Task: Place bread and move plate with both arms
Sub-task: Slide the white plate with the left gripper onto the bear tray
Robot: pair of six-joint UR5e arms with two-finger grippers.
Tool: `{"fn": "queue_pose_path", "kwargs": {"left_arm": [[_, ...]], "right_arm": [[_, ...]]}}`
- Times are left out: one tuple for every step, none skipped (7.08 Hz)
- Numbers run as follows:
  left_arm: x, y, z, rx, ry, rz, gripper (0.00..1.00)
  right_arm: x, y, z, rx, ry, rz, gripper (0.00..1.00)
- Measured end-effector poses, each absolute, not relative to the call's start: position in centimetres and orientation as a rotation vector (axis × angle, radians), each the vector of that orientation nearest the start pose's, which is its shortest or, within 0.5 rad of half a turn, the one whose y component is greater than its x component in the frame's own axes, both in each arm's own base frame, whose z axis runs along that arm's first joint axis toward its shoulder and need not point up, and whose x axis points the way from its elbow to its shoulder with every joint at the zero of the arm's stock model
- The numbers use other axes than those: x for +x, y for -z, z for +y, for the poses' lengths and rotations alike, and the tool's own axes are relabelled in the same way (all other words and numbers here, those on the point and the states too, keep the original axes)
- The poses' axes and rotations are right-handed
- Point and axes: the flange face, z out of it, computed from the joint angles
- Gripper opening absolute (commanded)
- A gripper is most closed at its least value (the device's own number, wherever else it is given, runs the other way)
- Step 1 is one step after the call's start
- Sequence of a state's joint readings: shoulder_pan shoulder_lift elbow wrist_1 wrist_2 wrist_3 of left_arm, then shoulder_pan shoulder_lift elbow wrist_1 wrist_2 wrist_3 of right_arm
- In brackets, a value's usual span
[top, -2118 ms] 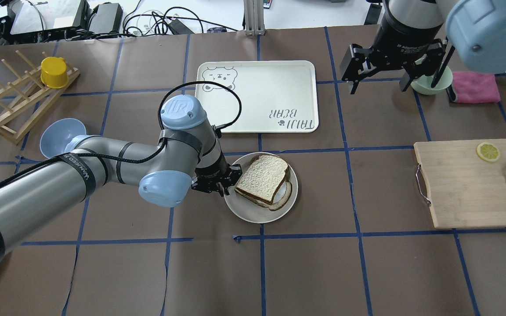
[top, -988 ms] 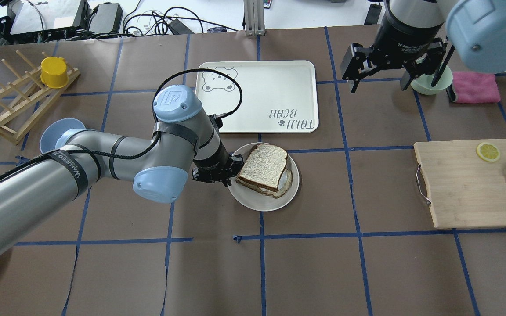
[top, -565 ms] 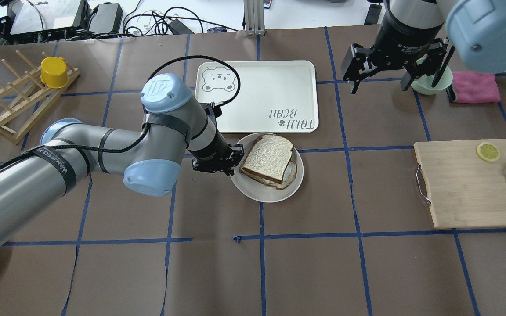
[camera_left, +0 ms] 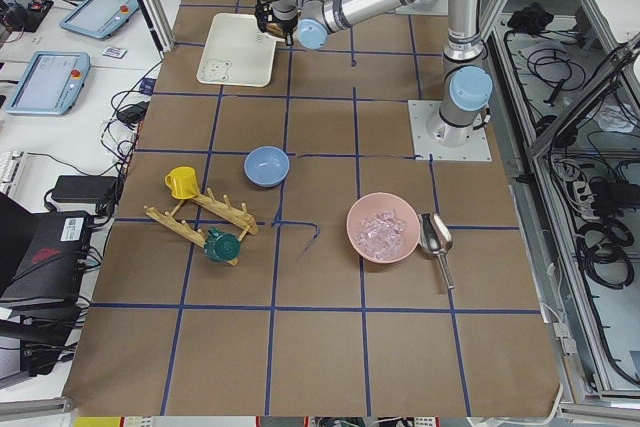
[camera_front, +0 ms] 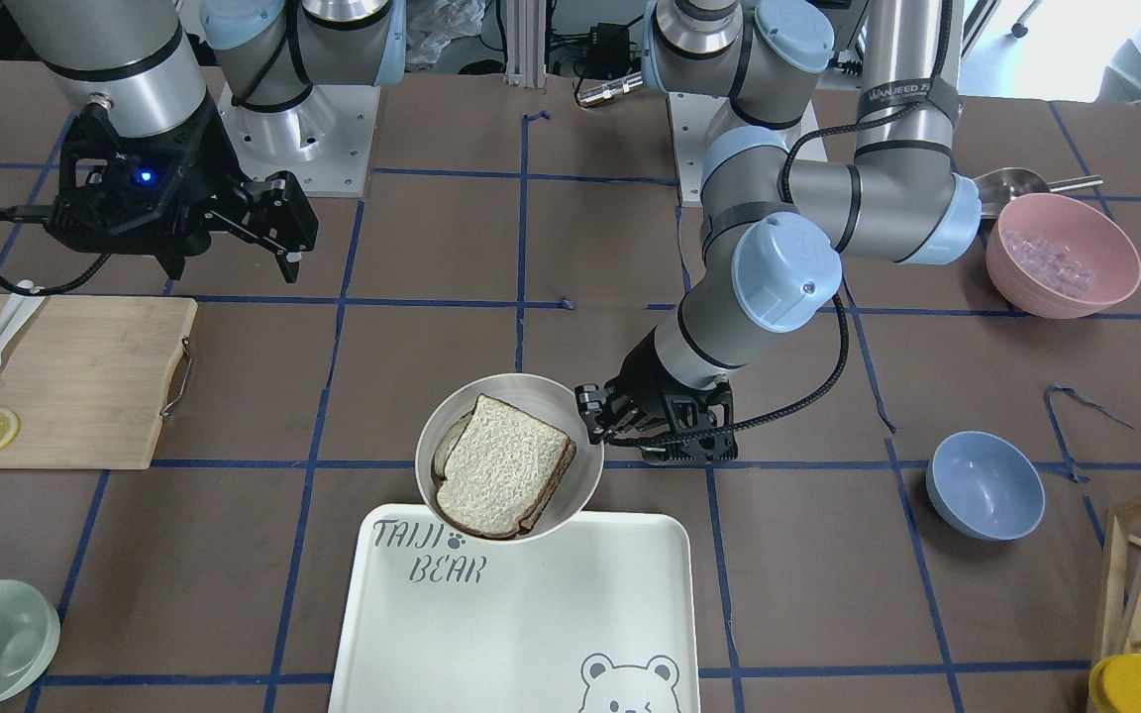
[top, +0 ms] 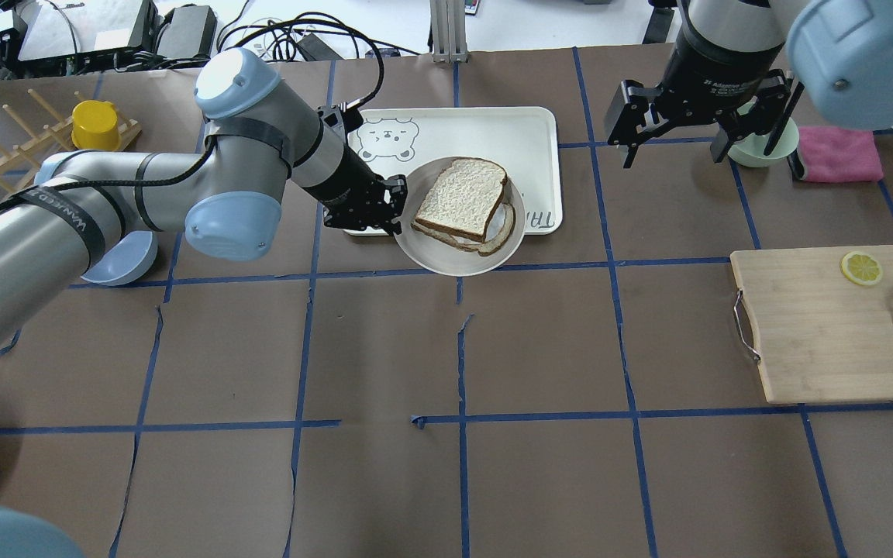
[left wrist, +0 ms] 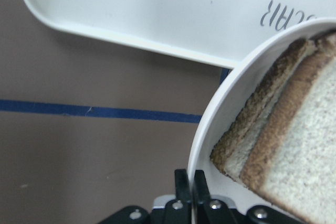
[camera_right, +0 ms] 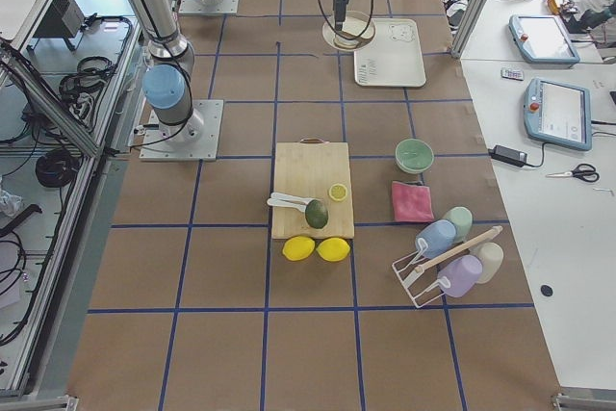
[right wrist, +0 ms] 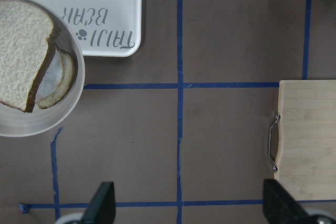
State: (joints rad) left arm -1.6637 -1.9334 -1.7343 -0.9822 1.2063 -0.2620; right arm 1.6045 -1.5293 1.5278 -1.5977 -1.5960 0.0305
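Now, left claw point(top: 398, 208): clamped on the rim of the plate point(top: 446, 263), on the side toward the left arm.
Plate: held partly over the tray point(top: 493, 128), covering its edge nearest the robot; whether they touch is unclear.
Bread point(top: 462, 198): lying in the plate on top of a second slice point(top: 502, 226).
Right claw point(top: 673, 159): jaws spread wide, gripping nothing, above the bench point(top: 539, 349) beside a cutting board.

The left arm point(top: 144, 178) stretched forward, the left gripper point(top: 398, 203) low with jaws pinched on the plate point(top: 454, 267) rim, while the right gripper point(top: 694, 139) hung high, jaws wide apart.
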Motion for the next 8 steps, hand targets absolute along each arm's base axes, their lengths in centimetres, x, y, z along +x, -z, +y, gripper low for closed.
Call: {"fn": "queue_pose_path", "kwargs": {"left_arm": [[-22.2,-27.1,-60.3,-0.276,0.005,3.502,0.00],[-22.3,-26.1,-62.9,-0.276,0.012,3.502,0.00],[-22.4,-24.9,-65.3,-0.273,0.019,3.503,0.00],[-22.6,-23.9,-67.5,-0.261,0.031,3.505,0.00],[-22.7,-23.0,-69.3,-0.243,0.045,3.507,0.00],[-22.6,-22.1,-70.7,-0.240,0.051,3.507,0.00],[-21.8,-21.0,-71.6,-0.260,0.044,3.505,0.00],[-20.8,-20.2,-72.2,-0.290,0.034,3.503,0.00]], "right_arm": [[14.8,-49.1,-50.7,-0.005,0.044,3.166,1.00],[14.8,-49.1,-50.7,-0.005,0.042,3.167,1.00],[14.7,-49.0,-50.7,-0.005,0.041,3.171,1.00],[14.7,-49.0,-50.7,-0.004,0.038,3.176,1.00],[14.7,-48.9,-50.7,-0.004,0.036,3.178,1.00],[14.7,-48.9,-50.7,-0.004,0.036,3.179,1.00],[14.7,-48.8,-50.7,-0.003,0.035,3.179,1.00],[14.7,-48.8,-50.7,-0.001,0.035,3.179,1.00]]}}
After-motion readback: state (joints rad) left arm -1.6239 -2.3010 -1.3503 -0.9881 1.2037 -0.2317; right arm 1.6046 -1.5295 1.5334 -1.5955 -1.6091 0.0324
